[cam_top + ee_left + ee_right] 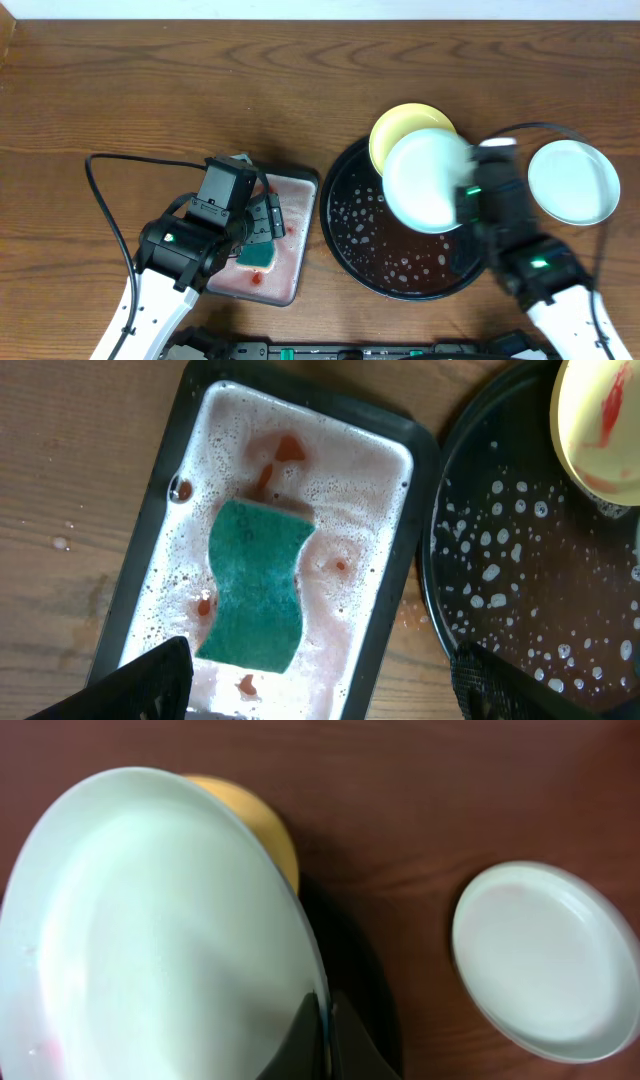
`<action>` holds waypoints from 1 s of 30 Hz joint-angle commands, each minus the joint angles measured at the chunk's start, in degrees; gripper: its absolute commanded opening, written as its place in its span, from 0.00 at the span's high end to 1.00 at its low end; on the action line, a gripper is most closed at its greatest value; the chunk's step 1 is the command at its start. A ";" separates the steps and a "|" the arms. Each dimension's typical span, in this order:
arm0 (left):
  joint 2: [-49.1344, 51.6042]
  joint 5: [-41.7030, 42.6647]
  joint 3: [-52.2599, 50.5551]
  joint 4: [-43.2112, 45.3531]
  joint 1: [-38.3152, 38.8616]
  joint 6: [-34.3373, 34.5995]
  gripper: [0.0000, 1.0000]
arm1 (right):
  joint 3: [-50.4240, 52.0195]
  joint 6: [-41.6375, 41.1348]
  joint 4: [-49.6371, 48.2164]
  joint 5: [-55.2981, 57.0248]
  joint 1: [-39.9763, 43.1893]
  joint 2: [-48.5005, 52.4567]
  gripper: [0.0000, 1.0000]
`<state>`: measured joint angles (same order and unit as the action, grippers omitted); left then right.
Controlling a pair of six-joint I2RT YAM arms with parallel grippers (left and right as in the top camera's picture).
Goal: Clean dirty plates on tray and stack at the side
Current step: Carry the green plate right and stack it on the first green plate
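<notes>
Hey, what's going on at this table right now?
The right gripper is pinching the rim of a pale white plate and holding it above the sudsy black tray. A yellow plate with a red smear sits at the tray's far edge. A second white plate lies on the table to the right of the tray. The left gripper hangs open over the teal sponge, which lies in the foamy grey tray.
</notes>
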<state>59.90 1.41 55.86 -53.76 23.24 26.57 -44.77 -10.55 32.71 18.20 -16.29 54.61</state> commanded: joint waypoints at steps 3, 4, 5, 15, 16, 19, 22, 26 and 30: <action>0.00 0.11 1.27 -0.15 -0.26 -0.61 0.17 | -1.60 -5.99 0.48 -19.04 22.16 0.00 0.99; 0.00 0.11 1.27 -0.15 -0.24 -0.61 0.17 | -1.60 -6.67 0.46 -19.15 26.56 0.81 0.99; 0.00 0.11 1.27 -0.15 -0.26 -0.61 0.17 | -1.60 -7.54 0.24 -19.12 30.97 1.95 0.99; 0.00 0.11 1.27 -0.15 -0.24 -0.61 0.17 | -1.60 -12.61 -7.56 -21.49 52.78 21.07 0.99; 0.00 0.11 1.27 -0.15 -0.26 -0.61 0.17 | -1.60 -12.66 -8.57 -21.49 53.53 22.91 0.99; 0.00 0.11 1.27 -0.15 -0.26 -0.61 0.17 | -1.60 -13.66 -11.10 -21.70 55.63 28.24 0.99; 0.00 0.11 1.27 -0.15 -0.26 -0.61 0.17 | -1.62 -13.64 -12.55 -21.68 56.92 31.01 0.99; 0.00 0.11 1.27 -0.15 -0.24 -0.61 0.17 | -1.66 -13.64 -13.84 -21.31 58.84 31.47 0.99; 0.00 0.11 1.27 -0.15 -0.24 -0.61 0.17 | -2.54 -13.66 -12.20 -23.54 60.92 30.01 0.92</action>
<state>59.90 1.41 55.86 -53.76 23.24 26.55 -45.41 -23.64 19.57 -3.38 42.96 86.13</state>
